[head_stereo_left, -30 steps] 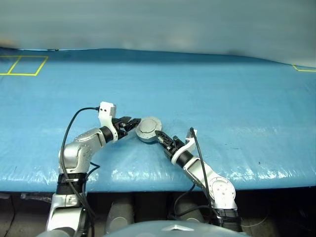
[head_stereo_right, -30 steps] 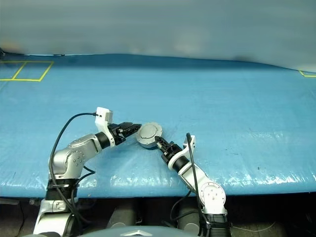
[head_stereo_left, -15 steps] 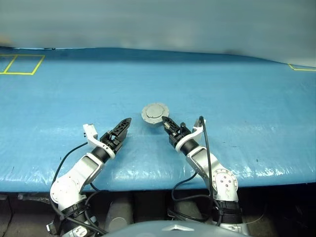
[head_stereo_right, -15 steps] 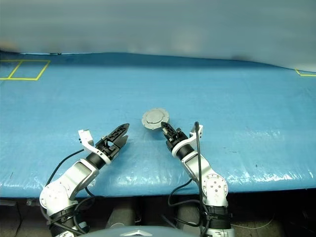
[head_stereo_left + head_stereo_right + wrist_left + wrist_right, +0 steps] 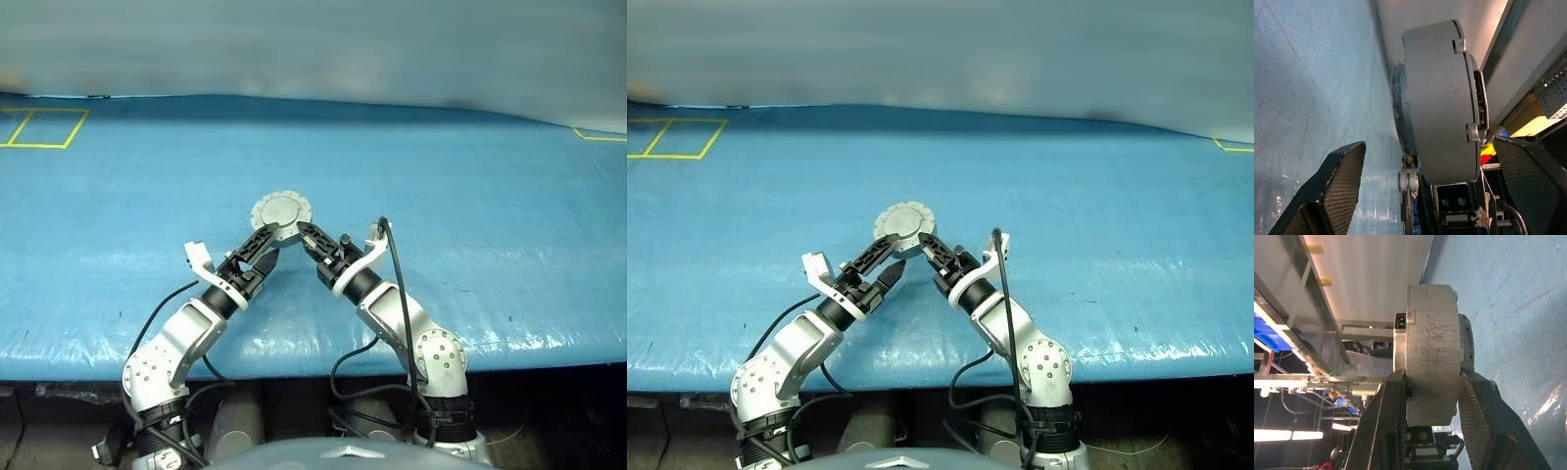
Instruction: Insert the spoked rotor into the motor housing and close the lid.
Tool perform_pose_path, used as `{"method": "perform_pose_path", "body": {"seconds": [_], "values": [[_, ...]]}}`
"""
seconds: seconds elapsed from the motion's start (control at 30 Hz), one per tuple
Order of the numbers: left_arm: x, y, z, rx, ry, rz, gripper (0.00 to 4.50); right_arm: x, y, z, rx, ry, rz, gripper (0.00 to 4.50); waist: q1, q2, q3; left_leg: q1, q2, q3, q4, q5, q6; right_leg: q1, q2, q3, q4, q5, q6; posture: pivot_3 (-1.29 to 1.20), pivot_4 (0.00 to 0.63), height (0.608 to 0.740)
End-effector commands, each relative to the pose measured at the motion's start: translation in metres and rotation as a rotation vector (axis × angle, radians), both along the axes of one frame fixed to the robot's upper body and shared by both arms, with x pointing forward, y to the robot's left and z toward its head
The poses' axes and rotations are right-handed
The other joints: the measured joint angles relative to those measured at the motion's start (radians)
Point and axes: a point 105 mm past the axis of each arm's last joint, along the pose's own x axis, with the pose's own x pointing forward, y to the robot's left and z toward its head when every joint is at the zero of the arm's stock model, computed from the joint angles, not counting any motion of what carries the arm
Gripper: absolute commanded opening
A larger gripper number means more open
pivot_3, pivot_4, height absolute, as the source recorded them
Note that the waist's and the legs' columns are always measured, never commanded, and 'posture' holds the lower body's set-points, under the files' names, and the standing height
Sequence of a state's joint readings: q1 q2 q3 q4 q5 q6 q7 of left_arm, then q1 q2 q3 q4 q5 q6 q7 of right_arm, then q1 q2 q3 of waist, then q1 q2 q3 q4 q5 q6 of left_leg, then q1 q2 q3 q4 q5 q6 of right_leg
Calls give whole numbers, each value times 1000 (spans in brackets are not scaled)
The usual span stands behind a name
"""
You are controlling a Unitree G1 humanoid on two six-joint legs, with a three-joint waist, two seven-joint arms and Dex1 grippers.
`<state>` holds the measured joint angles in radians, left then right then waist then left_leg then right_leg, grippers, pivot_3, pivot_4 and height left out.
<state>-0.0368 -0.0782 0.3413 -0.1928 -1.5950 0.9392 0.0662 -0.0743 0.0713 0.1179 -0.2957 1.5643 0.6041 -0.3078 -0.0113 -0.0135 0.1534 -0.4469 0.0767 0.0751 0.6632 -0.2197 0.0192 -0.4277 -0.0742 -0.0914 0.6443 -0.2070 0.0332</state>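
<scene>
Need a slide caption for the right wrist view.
Right gripper clamps the closed motor housing by its flat faces, above the blue table.

Table (image 5: pixel 470 196) under a blue plastic sheet (image 5: pixel 147 186), wrinkled and glossy near the front edge. Yellow tape rectangle (image 5: pixel 44 127) at the sheet's far left corner; a second yellow tape mark (image 5: pixel 598 134) at its far right edge. Sheet overhangs the front edge.
</scene>
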Motion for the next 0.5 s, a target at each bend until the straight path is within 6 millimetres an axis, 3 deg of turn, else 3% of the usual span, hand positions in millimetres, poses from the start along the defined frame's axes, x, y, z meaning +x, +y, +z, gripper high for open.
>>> {"method": "perform_pose_path", "body": {"seconds": [0.03, 0.27, 0.37, 0.5], "values": [[0, -9, 5, -108, 3, 7, 4500, -13, 16, 39, 151, -96, 55, 1145, 0, 0, 0, 0, 0, 0, 0, 0, 0, 0, 0, 0, 0, 0, 0, 0, 150, 740], [6, -4, 6, -167, 7, 70, 4500, -13, 14, 34, 142, -76, 49, 1145, 0, 0, 0, 0, 0, 0, 1, 0, 0, 0, 0, 0, 0, 0, 0, 0, 150, 740], [6, -4, 4, -168, 23, 76, 3927, -13, 13, 33, 141, -73, 47, 1145, 0, 0, 0, 0, 0, 0, 1, 0, 0, 0, 0, 0, 0, 0, 0, 0, 150, 740], [8, -4, 4, -170, 19, 80, 2589, -11, 11, 30, 60, -110, 20, 1145, 0, 0, 0, 0, 0, 0, 1, 0, 0, 0, 0, 0, 0, 0, 0, 0, 150, 740]]}}
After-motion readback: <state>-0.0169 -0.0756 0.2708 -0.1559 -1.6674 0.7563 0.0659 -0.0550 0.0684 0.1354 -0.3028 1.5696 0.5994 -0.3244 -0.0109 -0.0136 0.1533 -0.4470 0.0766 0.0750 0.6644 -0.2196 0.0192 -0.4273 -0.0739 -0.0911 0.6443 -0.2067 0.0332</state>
